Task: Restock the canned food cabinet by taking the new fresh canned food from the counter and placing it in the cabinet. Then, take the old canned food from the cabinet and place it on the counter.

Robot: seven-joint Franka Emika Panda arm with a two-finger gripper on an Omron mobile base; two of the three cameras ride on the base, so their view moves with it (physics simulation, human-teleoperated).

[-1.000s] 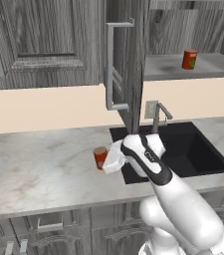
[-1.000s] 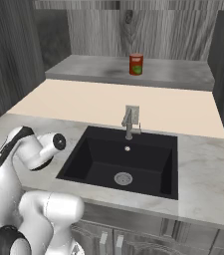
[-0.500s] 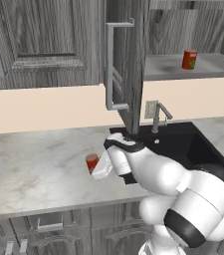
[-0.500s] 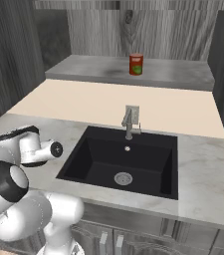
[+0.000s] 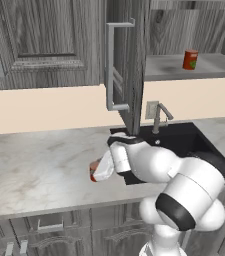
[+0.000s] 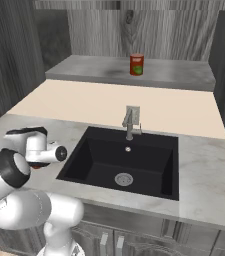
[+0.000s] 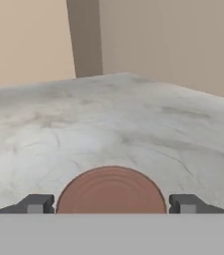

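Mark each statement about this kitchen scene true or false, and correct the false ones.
1. A red can stands on the cabinet shelf. True.
2. The cabinet door is shut. False: it is swung open, showing the shelf.
3. In the hand view, a can top sits between the gripper fingertips. True.
4. The gripper is over the sink. False: it is at the counter left of the sink.
5. The sink is white. False: it is black.

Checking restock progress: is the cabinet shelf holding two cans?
No, a single red can stands on the cabinet shelf; the other can is on the counter.
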